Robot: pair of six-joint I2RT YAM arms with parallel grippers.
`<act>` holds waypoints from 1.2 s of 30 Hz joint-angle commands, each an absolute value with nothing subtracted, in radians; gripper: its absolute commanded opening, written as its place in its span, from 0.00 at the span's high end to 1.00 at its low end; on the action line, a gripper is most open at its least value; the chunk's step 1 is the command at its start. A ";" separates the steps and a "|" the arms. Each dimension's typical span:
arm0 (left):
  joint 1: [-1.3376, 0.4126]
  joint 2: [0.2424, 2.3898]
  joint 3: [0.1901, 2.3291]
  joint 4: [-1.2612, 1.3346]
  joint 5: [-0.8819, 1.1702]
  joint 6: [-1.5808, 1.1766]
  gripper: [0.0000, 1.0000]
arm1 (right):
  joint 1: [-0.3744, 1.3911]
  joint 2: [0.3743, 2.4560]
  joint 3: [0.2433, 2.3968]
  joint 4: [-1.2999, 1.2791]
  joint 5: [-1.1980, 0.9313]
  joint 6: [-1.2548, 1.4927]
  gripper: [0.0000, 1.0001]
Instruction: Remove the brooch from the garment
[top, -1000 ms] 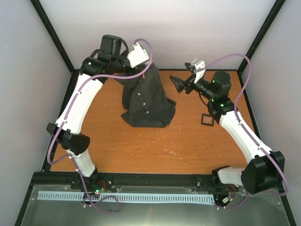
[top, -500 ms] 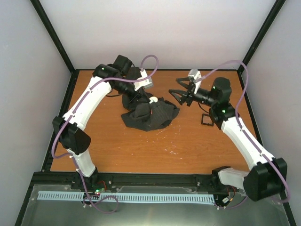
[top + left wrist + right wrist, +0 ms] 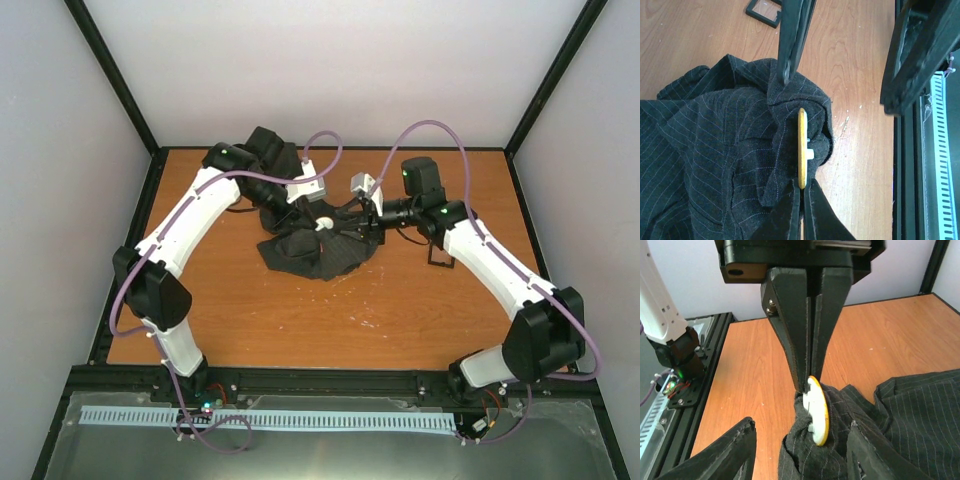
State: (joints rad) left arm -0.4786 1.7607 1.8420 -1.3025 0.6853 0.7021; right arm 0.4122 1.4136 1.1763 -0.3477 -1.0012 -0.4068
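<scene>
Left pincer (image 3: 801,186) pinches the brooch (image 3: 802,145) edge-on; right wrist view shows right pincer (image 3: 801,424) spread astride it.

A small black square tray (image 3: 436,257) is lying flat on the wooden table (image 3: 300,320), toward the table's right side. A white slotted strip (image 3: 270,420) is running along just beyond the table's near edge.

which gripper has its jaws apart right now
The right gripper: its fingers stand apart on either side of the brooch, gripping nothing. The left gripper is pinched shut at the brooch's rim on the garment.
</scene>
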 commanded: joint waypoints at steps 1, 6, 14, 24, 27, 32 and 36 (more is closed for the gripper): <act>-0.489 1.722 1.849 -1.317 0.677 0.747 0.99 | 0.448 1.450 1.248 -0.471 -0.973 -0.521 0.50; -0.493 1.707 1.849 -1.317 0.681 0.767 0.99 | 0.463 1.479 1.279 -0.479 -0.967 -0.545 0.50; -0.494 1.705 1.855 -1.317 0.661 0.768 0.99 | 0.474 1.519 1.318 -0.523 -0.971 -0.551 0.78; -0.495 1.706 1.885 -1.310 0.675 0.767 0.98 | 0.478 1.520 1.323 -0.469 -0.922 -0.472 0.97; -0.494 1.694 1.883 -1.283 0.699 0.751 0.71 | 0.477 1.479 1.263 -0.311 -0.930 -0.351 0.97; -0.494 1.618 1.760 -1.164 0.741 0.690 0.48 | 0.468 1.392 1.076 0.024 -0.941 -0.160 0.97; -0.492 1.540 1.640 -1.054 0.751 0.644 0.52 | 0.452 1.348 0.975 0.245 -0.971 -0.019 0.97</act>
State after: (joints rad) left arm -0.4885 1.6131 1.7111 -1.1805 0.7052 0.7006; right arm 0.4641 1.3987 1.0424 -0.0631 -0.9356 -0.2043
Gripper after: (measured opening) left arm 0.496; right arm 0.028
